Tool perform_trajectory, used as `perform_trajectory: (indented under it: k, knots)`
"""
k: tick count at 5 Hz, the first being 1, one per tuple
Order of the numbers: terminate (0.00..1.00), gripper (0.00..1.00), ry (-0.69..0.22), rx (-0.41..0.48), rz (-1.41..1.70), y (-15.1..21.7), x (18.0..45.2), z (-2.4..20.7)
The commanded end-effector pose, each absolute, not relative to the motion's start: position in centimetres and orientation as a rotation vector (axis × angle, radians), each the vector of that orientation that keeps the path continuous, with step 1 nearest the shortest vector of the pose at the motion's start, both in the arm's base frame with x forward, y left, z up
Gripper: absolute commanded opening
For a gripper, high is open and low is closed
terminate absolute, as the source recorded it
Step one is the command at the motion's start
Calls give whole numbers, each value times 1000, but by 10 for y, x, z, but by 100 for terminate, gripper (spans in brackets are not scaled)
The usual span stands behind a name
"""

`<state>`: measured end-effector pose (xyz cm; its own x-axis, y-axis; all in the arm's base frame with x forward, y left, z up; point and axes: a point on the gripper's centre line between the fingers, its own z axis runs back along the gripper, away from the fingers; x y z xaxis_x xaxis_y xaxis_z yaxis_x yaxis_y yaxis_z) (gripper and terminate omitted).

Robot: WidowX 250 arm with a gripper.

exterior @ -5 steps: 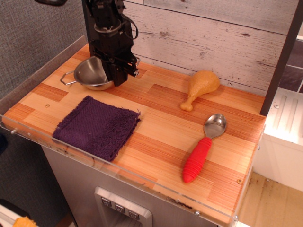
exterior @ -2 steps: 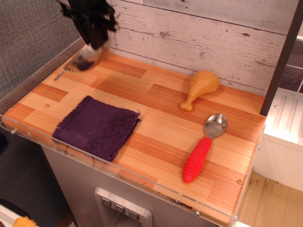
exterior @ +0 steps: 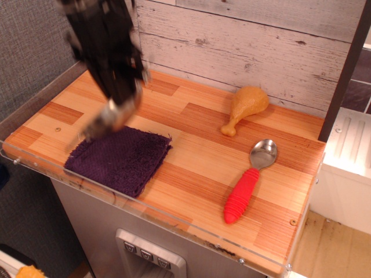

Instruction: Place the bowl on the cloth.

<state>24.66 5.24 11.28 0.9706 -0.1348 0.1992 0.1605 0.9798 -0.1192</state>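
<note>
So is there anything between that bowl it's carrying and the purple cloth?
Nothing visible. The bowl, blurred under the gripper, is over the back edge of the cloth, whose top is bare. The chicken leg and spoon lie well off to the side.

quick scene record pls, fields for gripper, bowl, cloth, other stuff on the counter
gripper: gripper blurred, above the cloth's far edge; jaws not clearly visible
bowl: bowl blurred at the gripper's tip, over the cloth's far-left part; appears carried, contact with cloth unclear
cloth: purple cloth flat at the counter's front left
other items: chicken drumstick near the back wall; spoon with red handle at front right
surface: wooden counter
</note>
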Motion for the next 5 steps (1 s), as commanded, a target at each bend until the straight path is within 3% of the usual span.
perform_trajectory:
  k: [1, 2, 3, 4, 5]
  knots:
    - [0, 0, -71, -123, -136, 57, 226, 75]
    - [0, 0, -49, -96, -116, 65, 227, 74]
    - [0, 0, -97, -60, -106, 70, 233, 97]
    - [0, 0, -52, -84, -75, 76, 235, 93]
    - [0, 100, -9, -131, -67, 70, 234, 87]
